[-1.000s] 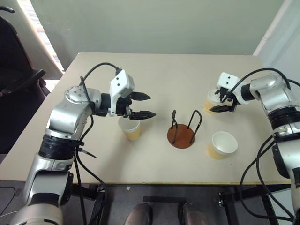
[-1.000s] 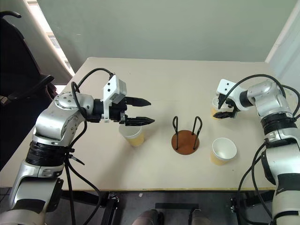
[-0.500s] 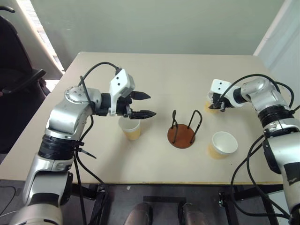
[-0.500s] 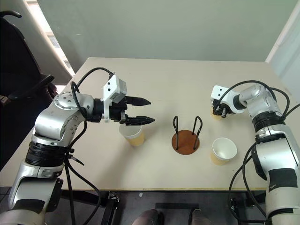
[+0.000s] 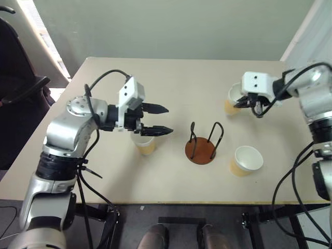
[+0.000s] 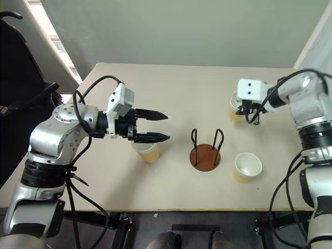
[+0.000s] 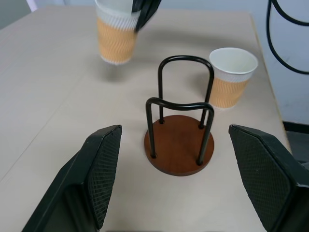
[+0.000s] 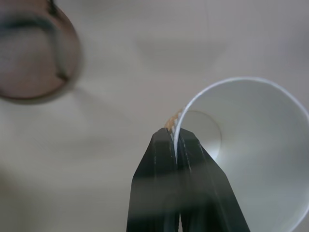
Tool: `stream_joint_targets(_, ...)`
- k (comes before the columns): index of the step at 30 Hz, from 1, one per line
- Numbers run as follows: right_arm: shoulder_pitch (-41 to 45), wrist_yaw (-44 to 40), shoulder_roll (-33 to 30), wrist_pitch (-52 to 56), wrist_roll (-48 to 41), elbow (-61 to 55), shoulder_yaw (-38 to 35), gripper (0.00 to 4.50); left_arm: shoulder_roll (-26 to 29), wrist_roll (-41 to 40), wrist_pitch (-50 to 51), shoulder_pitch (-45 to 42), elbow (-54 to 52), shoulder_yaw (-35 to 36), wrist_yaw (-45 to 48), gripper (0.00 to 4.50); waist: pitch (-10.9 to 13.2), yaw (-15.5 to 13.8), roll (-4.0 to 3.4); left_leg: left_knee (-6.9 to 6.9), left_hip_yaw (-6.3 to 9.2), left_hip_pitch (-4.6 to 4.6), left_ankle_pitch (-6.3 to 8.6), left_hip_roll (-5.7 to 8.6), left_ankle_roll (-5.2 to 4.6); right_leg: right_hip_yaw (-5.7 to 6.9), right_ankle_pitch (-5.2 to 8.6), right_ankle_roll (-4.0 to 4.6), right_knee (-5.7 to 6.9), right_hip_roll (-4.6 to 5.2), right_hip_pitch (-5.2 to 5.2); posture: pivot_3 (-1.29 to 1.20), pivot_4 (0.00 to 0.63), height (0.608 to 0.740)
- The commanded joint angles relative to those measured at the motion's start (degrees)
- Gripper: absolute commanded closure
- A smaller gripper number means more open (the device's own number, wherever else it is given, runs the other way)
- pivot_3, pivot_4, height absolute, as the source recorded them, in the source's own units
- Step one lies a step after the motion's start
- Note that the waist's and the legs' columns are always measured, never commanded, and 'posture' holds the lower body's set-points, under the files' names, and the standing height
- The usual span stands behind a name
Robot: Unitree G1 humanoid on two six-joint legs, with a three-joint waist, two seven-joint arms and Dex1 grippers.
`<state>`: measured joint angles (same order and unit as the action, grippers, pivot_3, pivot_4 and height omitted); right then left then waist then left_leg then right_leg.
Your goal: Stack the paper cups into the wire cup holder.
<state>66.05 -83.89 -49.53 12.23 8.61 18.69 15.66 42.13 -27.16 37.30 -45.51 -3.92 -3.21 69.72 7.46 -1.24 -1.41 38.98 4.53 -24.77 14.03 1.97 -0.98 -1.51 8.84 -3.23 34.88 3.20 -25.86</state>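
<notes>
Stacking step, first cup in transit. The right gripper (image 8: 176, 140) has its fingers (image 8: 152, 193) clenched on the rim of one paper cup (image 5: 233, 101), one finger inside the wall and one outside, as the right wrist view shows. Seen from the left wrist view, this held cup (image 7: 116, 31) appears to hang clear of the table (image 5: 176, 83), though its base is not sharp enough to be sure.

The wire cup holder (image 5: 201, 144) stands empty near the middle of the table, its brown disc base flat and its black loops upright. From the holder, the held cup lies at about 2 o'clock, a second cup (image 5: 245, 160) stands upright at about 4 o'clock, and a third cup (image 5: 144, 142) stands at about 9 o'clock.

The left gripper (image 5: 162, 119) hovers above that third cup with its fingers released and spread wide, grasping nothing.

To do this step well, the cup should probably be carried to a point directly over the holder's centre and kept upright, base down, before descent. A rim pinch lets a light paper cup swing or crumple, so the travel wants to be slow. The base must pass inside the loops, not onto their tops; releasing only once the cup sits on the disc would avoid tipping.
</notes>
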Motion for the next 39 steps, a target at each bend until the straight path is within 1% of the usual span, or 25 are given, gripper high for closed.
stream_joint_targets(1,2.1,-5.3,-1.7,10.4,-7.6,-17.0,-3.8,4.48,0.6,-0.7,-0.8,0.2,-1.0,1.1,0.2,0.68,0.0,0.2,0.00,-0.01,-0.01,0.02,-0.02,0.00,0.02,0.00,0.02,0.03,0.02,-0.01,0.00,0.00,0.150,0.740)
stream_joint_targets(3,3.2,-7.2,-2.3,16.4,-11.5,-24.3,-4.4,4.48,0.3,-0.5,-1.1,0.1,-0.6,0.9,0.1,0.68,0.0,0.3,0.00,-0.01,0.00,0.04,-0.05,-0.03,0.06,0.00,0.08,0.14,0.03,-0.04,0.01,0.00,0.150,0.740)
stream_joint_targets(5,3.7,-7.9,-2.9,20.5,-14.1,-29.0,-4.4,4.48,0.0,-0.3,-1.4,0.0,-0.2,0.7,0.0,0.68,0.0,0.3,0.01,-0.01,0.01,0.06,-0.09,-0.04,0.06,0.00,0.32,0.54,0.06,-0.06,0.02,0.00,0.150,0.740)
stream_joint_targets(8,3.6,-8.0,-3.9,22.5,-15.8,-32.8,-3.5,4.48,-0.3,0.1,-2.2,-0.1,0.6,0.4,0.1,0.68,0.0,0.3,0.02,0.05,0.05,0.15,-0.13,-0.04,0.02,0.01,0.37,0.63,0.05,-0.05,0.16,0.00,0.150,0.740)
stream_joint_targets(11,3.4,-7.3,-4.3,22.8,-16.5,-33.3,-2.8,4.48,-0.5,0.3,-2.7,-0.1,1.1,0.2,0.2,0.68,0.0,0.3,0.02,0.08,0.04,0.18,-0.16,-0.01,-0.02,-0.02,0.32,0.68,0.06,-0.03,0.18,0.00,0.150,0.740)
stream_joint_targets(19,0.5,-7.1,-3.7,17.1,-14.6,-33.2,1.2,4.48,-1.1,0.4,-3.2,0.3,0.5,0.2,-0.7,0.68,0.0,0.3,0.02,0.02,0.05,0.28,-0.26,-0.03,0.02,-0.02,0.29,0.68,0.17,-0.05,0.17,0.00,0.150,0.740)
stream_joint_targets(27,-1.6,-6.8,-3.6,14.4,-13.9,-32.8,3.4,4.48,-0.7,0.4,-3.3,0.7,0.2,0.4,-1.1,0.68,0.0,0.3,0.02,0.04,0.04,0.24,-0.28,-0.03,-0.03,-0.01,0.27,0.63,0.08,-0.05,0.19,0.00,0.150,0.740)
stream_joint_targets(39,-3.9,-7.0,-3.3,8.5,-9.0,-30.0,6.0,4.48,-1.1,0.6,-3.6,0.6,0.3,0.2,-1.4,0.68,0.0,0.3,0.02,0.05,0.04,0.25,-0.28,-0.03,-0.04,-0.02,0.23,0.62,0.12,-0.04,0.18,0.00,0.150,0.740)
